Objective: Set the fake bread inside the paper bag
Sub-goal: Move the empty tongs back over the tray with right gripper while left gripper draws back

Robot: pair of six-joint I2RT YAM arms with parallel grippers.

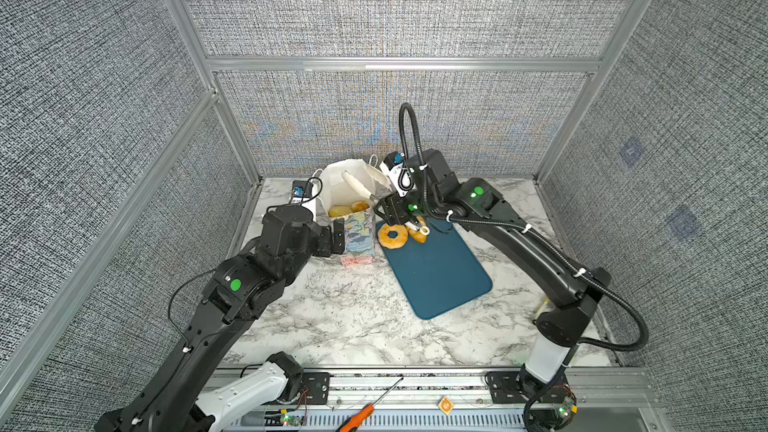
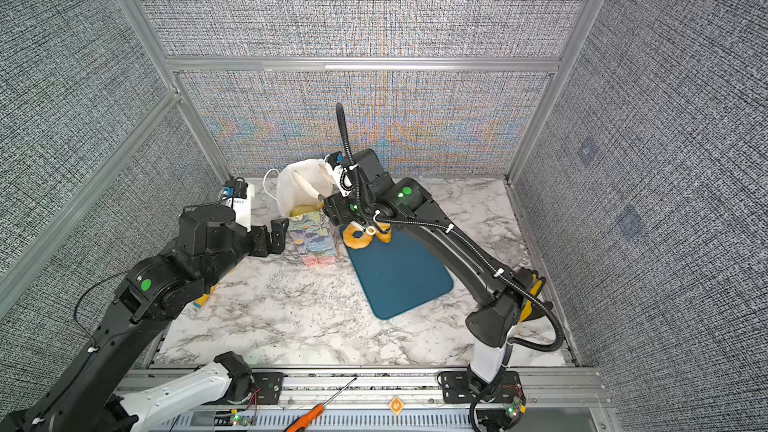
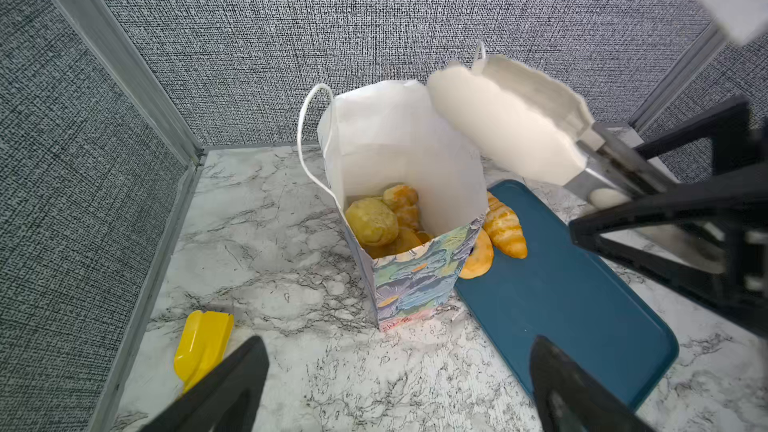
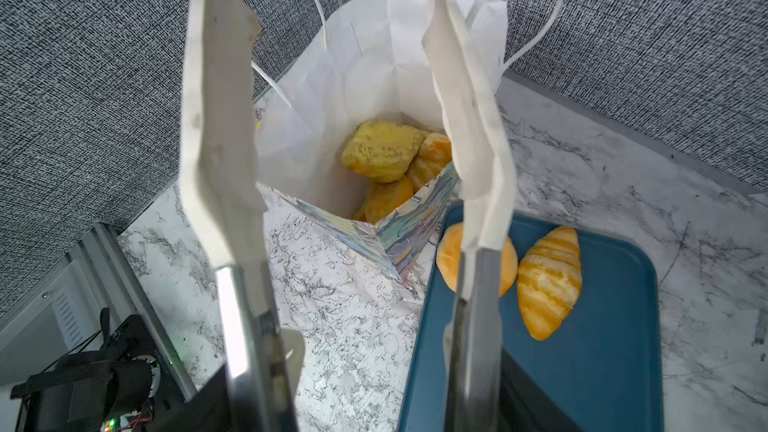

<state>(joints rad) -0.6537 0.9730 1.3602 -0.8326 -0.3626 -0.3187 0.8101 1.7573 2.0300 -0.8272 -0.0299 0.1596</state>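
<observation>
Holding tongs (image 4: 332,184) spread and empty above the paper bag (image 3: 415,280), the right gripper (image 1: 392,211) could tip it reaching for the doughnut (image 1: 392,236) and croissant (image 4: 548,280) beside it; left gripper (image 3: 395,388) gapes wide.

A robotics lab test cell: grey fabric panels (image 1: 395,2) in aluminium framing (image 1: 399,64) enclose a marble-patterned tabletop (image 1: 332,317), with 2 rail-mounted arms (image 1: 232,292).

White marble bench (image 1: 332,326). On it: upright bag (image 1: 358,238) near the back, blue tray (image 1: 440,272) just beside it, yellow scoop (image 3: 201,344) near the left edge.
</observation>
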